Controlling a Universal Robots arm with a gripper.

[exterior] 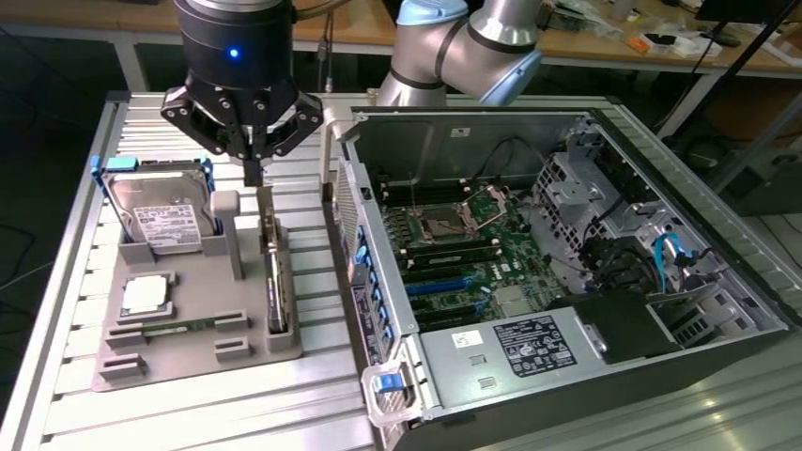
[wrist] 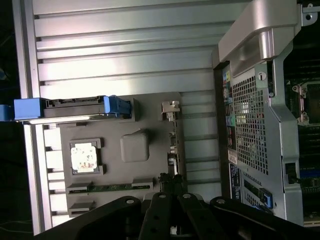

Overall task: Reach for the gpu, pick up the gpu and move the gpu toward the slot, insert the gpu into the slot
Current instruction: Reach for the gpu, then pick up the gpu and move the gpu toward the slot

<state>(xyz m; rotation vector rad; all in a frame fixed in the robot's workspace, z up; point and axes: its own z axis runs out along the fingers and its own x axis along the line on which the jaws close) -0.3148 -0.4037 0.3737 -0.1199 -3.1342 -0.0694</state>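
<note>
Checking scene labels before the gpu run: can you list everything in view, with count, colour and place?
gpu: 1, dark, on edge in the fixture's side nearest the case
hard drive: 1, silver with white label and blue carrier, upright at the fixture's far end
processor chip: 1, silver, in a fixture pocket
memory stick: 1, green, lying in the fixture
fixture: 1, grey, on the table at the exterior view's left
computer case: 1, black and silver, open, at the exterior view's right
motherboard: 1, green, inside the case
table: 1, silver, slatted
arm: 1, silver and blue, behind the case
claw: 1, black, shut, above the fixture's far end near the gpu
</note>
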